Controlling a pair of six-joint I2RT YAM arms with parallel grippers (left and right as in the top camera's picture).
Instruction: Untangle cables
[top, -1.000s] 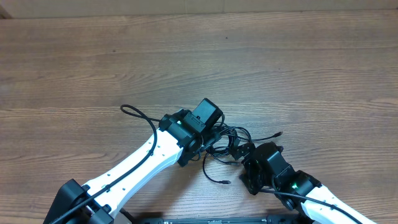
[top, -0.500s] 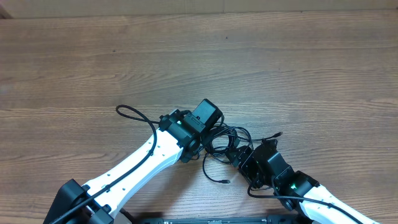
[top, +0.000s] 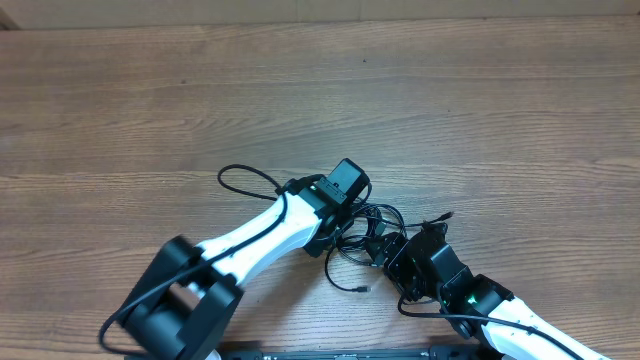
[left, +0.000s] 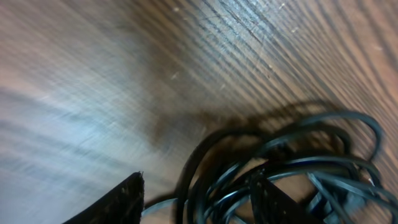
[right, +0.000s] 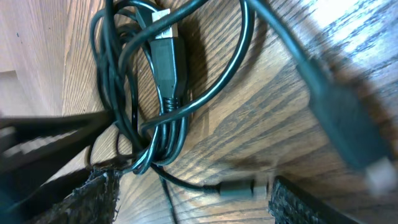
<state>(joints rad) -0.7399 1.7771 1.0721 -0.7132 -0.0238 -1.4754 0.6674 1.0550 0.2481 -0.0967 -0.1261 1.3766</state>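
Observation:
The cables (top: 368, 228) lie as a tangle of thin black cords on the wooden table, between my two grippers. One plug end (top: 361, 290) trails toward the front, and another (top: 447, 215) sticks out to the right. My left gripper (top: 350, 214) is at the tangle's left edge. In the left wrist view its fingers (left: 199, 210) are apart, with cable loops (left: 280, 155) between them. My right gripper (top: 392, 250) is at the tangle's lower right. Its fingers (right: 196, 199) are wide open. A plug end (right: 239, 186) lies between them and the bundle (right: 158, 93) just ahead.
A thicker black wire (top: 242, 175) loops off my left arm, left of the tangle. The table's far edge (top: 320, 20) runs along the top of the overhead view. Bare wood surrounds the tangle.
My right gripper shifted only slightly at the tangle, then held still. My left arm swung its elbow inward, and its gripper and wire loop shifted slightly right.

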